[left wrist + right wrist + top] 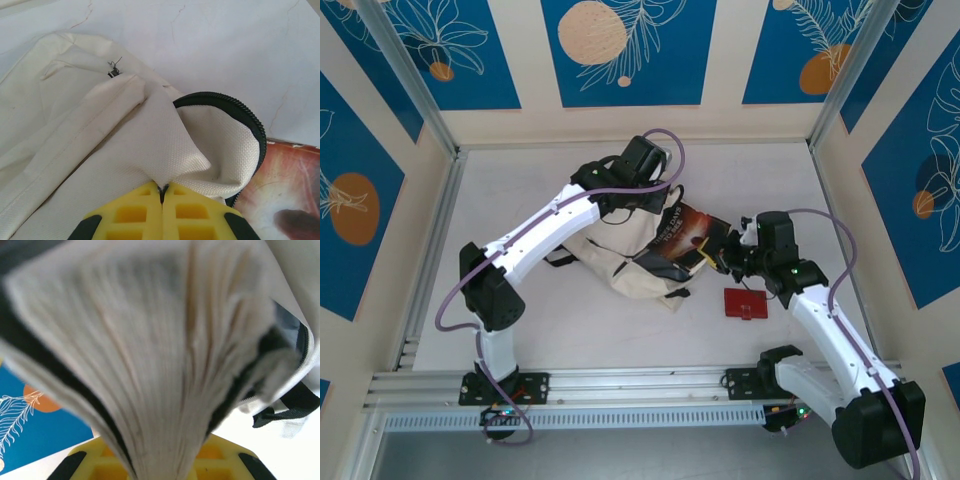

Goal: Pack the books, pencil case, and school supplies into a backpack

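Left fingers pinched shut on backpack rim, likely holding mouth open so right fingers, clamped on brown book, can slide it in; pencil case lies on table

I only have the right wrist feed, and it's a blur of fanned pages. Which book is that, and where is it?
Observer: Top camera: the right gripper holds the dark brown book by one edge, its far end at the mouth of the backpack.
Operator: Is anything holding the bag open?
Observer: The left gripper has its jaws shut on a fold of cream fabric beside the black zipper.
Operator: And the pencil case?
Observer: Flat on the table, nearer the arm bases than the right gripper, apart from the bag.
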Available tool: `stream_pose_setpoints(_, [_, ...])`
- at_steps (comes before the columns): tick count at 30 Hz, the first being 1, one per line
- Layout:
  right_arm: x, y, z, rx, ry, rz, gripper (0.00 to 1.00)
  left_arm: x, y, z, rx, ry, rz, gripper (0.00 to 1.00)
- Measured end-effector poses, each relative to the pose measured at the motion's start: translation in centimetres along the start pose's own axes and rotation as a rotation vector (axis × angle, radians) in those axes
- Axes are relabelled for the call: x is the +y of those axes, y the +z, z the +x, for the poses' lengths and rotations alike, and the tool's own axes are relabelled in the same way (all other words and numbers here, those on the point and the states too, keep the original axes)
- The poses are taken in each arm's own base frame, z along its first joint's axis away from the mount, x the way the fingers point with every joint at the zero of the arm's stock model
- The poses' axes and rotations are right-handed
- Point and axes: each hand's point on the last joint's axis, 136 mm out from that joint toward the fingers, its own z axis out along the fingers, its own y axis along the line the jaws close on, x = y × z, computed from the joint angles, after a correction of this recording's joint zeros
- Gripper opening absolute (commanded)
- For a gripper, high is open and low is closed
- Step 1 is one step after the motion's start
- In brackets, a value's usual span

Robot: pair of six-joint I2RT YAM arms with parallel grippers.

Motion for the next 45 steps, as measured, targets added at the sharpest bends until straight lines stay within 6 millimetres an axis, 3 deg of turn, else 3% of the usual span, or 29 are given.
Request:
stream_pose_setpoints(10, [-0.4, 3.0, 0.8, 0.076, 0.043, 0.027, 0.01, 0.0, 0.0, -0.1, -0.004, -0.001, 0.001, 0.0])
stream_pose_setpoints(18, [1.0, 4.4, -0.6, 0.026, 0.043, -0.04, 0.01, -0.3, 0.0, 0.0, 0.001, -0.001, 0.016, 0.0])
stream_pose_setpoints(25, [0.7, 8.2, -2.2, 0.006, 0.053, -0.031, 0.02, -0.5, 0.0, 0.1, 0.005, -0.003, 0.026, 0.0])
stream_pose_setpoints(38, [2.2, 15.3, -3.9, -0.055, 0.107, -0.066, 0.05, -0.5, 0.0, 0.1, 0.005, -0.033, 0.027, 0.0])
stream_pose_setpoints(41, [2.7, 16.6, -4.5, -0.065, 0.122, -0.081, 0.11, -0.5, 0.0, 0.0, 0.005, -0.039, 0.027, 0.0])
stream_pose_setpoints(45, [2.3, 17.8, -4.5, -0.039, 0.141, -0.078, 0.38, -0.4, 0.0, 0.0, 0.005, -0.056, 0.026, 0.0])
